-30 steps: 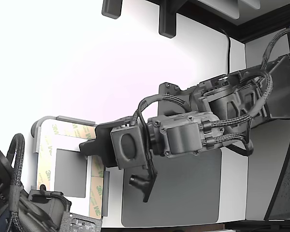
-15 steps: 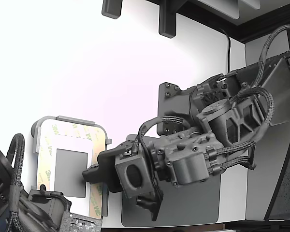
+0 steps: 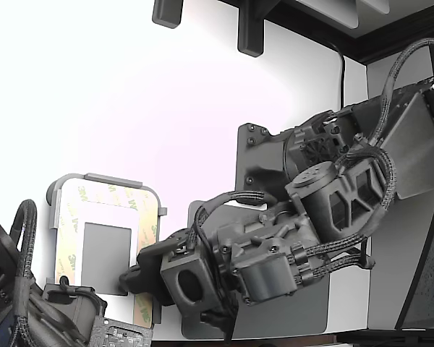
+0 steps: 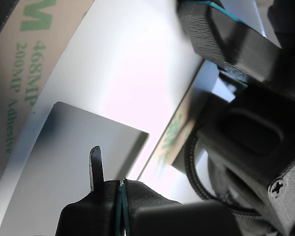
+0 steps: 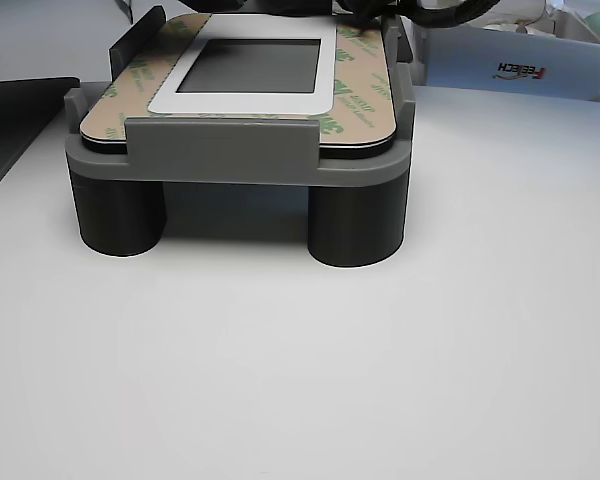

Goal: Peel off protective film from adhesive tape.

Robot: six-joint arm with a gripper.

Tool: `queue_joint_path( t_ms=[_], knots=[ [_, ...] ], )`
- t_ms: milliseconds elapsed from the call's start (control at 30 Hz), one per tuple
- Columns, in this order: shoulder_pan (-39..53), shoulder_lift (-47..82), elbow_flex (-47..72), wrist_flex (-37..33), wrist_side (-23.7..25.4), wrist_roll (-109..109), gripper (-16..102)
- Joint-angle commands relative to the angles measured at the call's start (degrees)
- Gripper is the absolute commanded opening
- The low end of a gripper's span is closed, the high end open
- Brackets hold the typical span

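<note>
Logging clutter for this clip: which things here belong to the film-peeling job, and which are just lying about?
Job:
- adhesive tape, tan 3M liner bordering the grey rectangle
- grey holder frame carrying it
- gripper, at the frame's corner

Lying about:
- dark grey mat
- white Feetech box
- second arm, at the exterior view's lower left

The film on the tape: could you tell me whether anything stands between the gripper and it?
Nothing visible does. The gripper sits right over the plate, with the film just beyond its tips and the tape's white border and tan liner around.
</note>
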Motion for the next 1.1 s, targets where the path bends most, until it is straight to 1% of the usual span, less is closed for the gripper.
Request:
queue_joint_path(
  t_ms=[0,167,467,833,1067],
  knots=[
    [-0.44,0.18,-2.72,0.26,-0.53,-0.62,-11],
    [-0.35,-1.14,-2.81,-1.23,-1.93,-1.93,-11],
    [0.18,-4.75,-5.71,-1.14,-3.16,-3.43,-11],
    [2.64,-7.29,-8.79,-0.35,-2.11,-2.37,-11],
    [2.9,-7.82,-9.76,2.55,-0.79,-2.29,-11]
  ],
)
